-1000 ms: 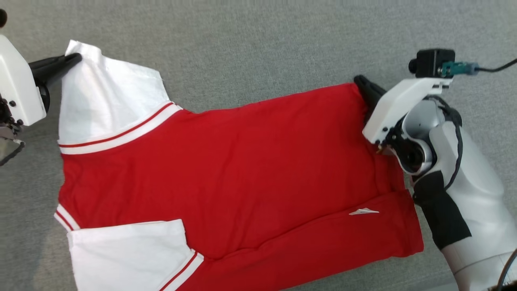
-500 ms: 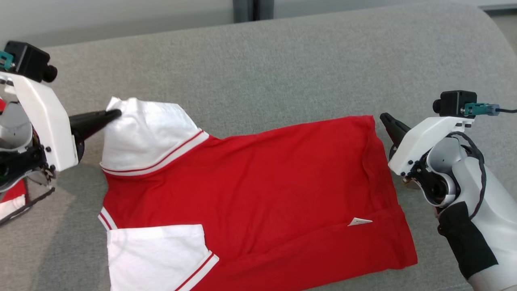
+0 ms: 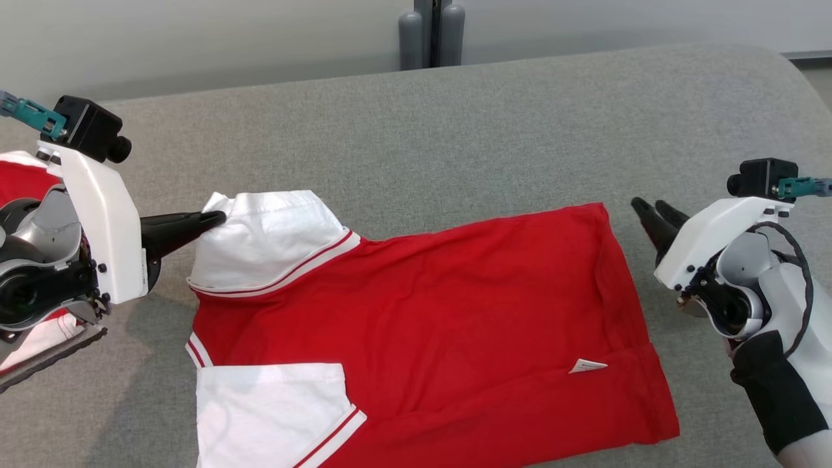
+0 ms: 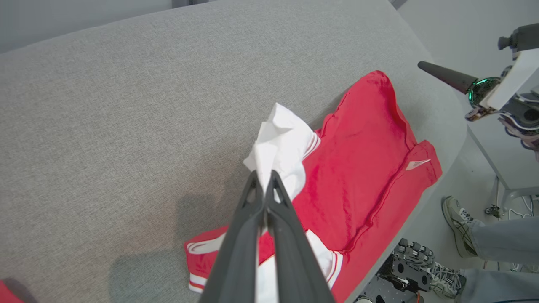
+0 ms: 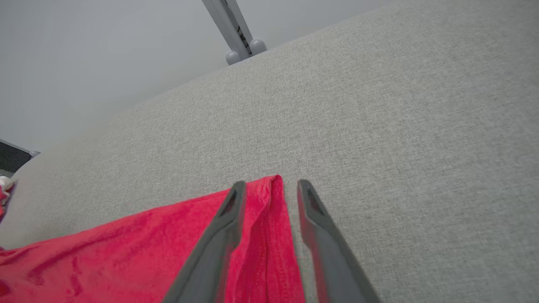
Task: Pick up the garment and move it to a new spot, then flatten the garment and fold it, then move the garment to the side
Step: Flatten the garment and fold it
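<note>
Grey fabric tabletop [image 3: 494,130] carrying red shirt [image 3: 442,305], lying mid-surface, near edge folded over. Left gripper [image 3: 218,219] pinching far-left white sleeve [image 3: 273,234], jaws clamped on it. Right gripper [image 3: 650,207] hovering just beside far-right hem corner [image 3: 601,211], jaws apart, holding nothing. Risk: left pulling with right end free, likely dragging and bunching shirt; thin pinch slipping

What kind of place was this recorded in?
Likely a robotics lab or test room: a grey fabric-covered table holding the garment, a bare pale wall, and a person's sneakered foot nearby.
</note>
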